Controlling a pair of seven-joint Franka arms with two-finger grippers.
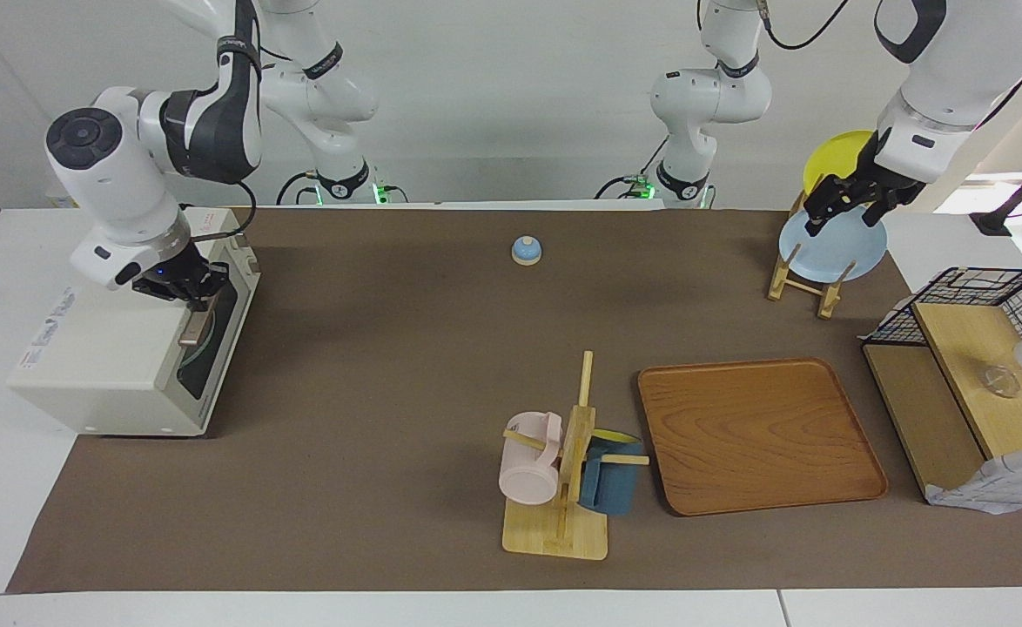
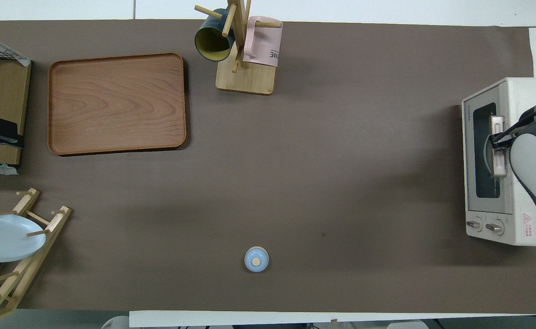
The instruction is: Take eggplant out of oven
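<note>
The cream-white oven [image 1: 119, 357] stands at the right arm's end of the table, its dark glass door closed. It also shows in the overhead view [image 2: 510, 91]. My right gripper [image 1: 195, 299] is at the beige bar handle [image 1: 192, 331] and looks shut on it. In the overhead view the gripper's black fingers show at the handle [image 2: 497, 157]. The eggplant is hidden. Only a curved pale green rim [image 1: 191, 373] shows through the glass. My left gripper [image 1: 835, 213] waits open and empty in the air over the plate rack [image 1: 803, 279].
The rack holds a light blue plate [image 1: 833, 248] and a yellow plate [image 1: 835, 157]. A wooden tray [image 1: 759, 435], a mug tree [image 1: 563, 488] with a pink mug and a blue mug, a small blue bell [image 1: 526, 251] and a wood-and-wire shelf [image 1: 972, 392] stand on the brown mat.
</note>
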